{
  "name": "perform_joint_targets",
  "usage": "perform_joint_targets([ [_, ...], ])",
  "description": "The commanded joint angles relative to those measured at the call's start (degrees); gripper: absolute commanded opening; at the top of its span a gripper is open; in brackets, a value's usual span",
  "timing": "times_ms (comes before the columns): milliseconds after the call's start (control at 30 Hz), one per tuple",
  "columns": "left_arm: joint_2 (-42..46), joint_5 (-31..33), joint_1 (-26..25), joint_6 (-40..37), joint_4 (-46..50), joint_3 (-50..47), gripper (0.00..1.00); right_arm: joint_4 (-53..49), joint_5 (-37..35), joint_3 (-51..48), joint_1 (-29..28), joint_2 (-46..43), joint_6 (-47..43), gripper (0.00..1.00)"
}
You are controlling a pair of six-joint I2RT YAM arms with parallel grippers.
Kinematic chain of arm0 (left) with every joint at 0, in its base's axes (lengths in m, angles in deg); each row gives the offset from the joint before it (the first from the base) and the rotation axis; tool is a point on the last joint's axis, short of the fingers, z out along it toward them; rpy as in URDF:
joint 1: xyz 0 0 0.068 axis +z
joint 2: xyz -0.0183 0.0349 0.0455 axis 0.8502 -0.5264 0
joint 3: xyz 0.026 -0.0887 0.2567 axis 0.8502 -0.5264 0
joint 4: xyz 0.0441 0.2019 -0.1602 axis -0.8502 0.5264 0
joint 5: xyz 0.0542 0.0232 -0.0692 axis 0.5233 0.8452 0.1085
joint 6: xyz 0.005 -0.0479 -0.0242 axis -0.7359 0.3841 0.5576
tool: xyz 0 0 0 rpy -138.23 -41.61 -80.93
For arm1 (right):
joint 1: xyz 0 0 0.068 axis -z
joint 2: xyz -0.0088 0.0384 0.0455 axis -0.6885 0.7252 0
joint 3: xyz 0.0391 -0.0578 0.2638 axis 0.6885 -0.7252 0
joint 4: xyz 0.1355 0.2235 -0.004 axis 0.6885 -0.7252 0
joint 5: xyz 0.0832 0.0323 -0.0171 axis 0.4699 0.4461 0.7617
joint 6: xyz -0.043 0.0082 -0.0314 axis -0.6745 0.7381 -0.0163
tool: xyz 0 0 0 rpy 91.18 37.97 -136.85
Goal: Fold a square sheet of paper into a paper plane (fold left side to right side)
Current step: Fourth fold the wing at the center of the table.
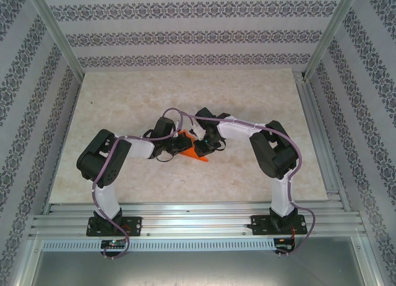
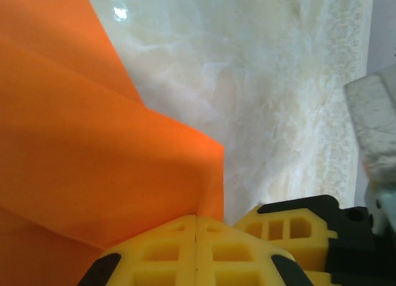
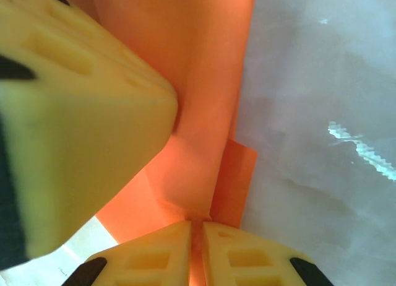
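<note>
Nearest lens, left wrist view: the yellow fingertips of the left tool (image 2: 196, 219) are seen pressed together with no gap. A folded corner of the orange paper sheet (image 2: 93, 143) runs down to them, but whether paper is caught in the seam cannot be told.
Nearest lens, right wrist view: the right tool (image 3: 197, 227) is clenched on the sheet, and a sliver of orange is seen in the slit between its pads.
Sheet location: the sheet lies mid-bench (image 1: 124, 94), between the two tools and partly under them. It is creased into overlapping flaps.
Risk, tear: if the tools are drawn apart while the paper is pinched, the thin sheet is judged likely to rip at the pinch.
Risk, skew: if the held flap is carried over without the rest being pinned flat, the sheet may slide on the smooth bench and the left-to-right fold would land off-line.
Risk, contact: the tools are crowded together, with one left-tool finger (image 3: 80, 112) just beside the paper and close to the right tool's pads. A small sideways move could knock them together or crumple the flap.
Hidden: most of the sheet is covered by the wrists in the top view, so its outline cannot be read.
Cut off: the sheet's far edges run out of both wrist views, and the number of layers is unclear.
Hard to make out: the bright spot (image 2: 120, 13) on the bench is taken for glare.
</note>
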Motion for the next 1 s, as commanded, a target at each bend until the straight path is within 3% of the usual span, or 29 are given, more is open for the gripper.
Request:
perform_joint_targets([
  [0,-1.4,3.5,-1.0,-1.6,1.7,0.9,0.00,-2.6,-2.4,-1.4,-2.0,3.6,-0.2,0.13],
  [333,-1.5,12.9,-1.0,-7.3,10.0,0.9,0.00,-3.3,-3.2,-1.3,-2.3,3.8,-0.3,0.13],
  [500,-2.9,12.7,-1.0,-7.5,9.9,1.4,0.00,-2.4,-0.7,-1.3,-1.6,2.0,0.4,0.14],
  [767,-3.2,12.0,-1.0,-7.6,10.2,1.3,0.00,-0.3,6.8,-2.3,1.9,-9.1,3.7,0.16],
  [967,-3.2,11.8,-1.0,-7.4,10.4,1.1,0.00,5.2,13.8,-4.0,1.6,-5.6,6.9,0.13],
])
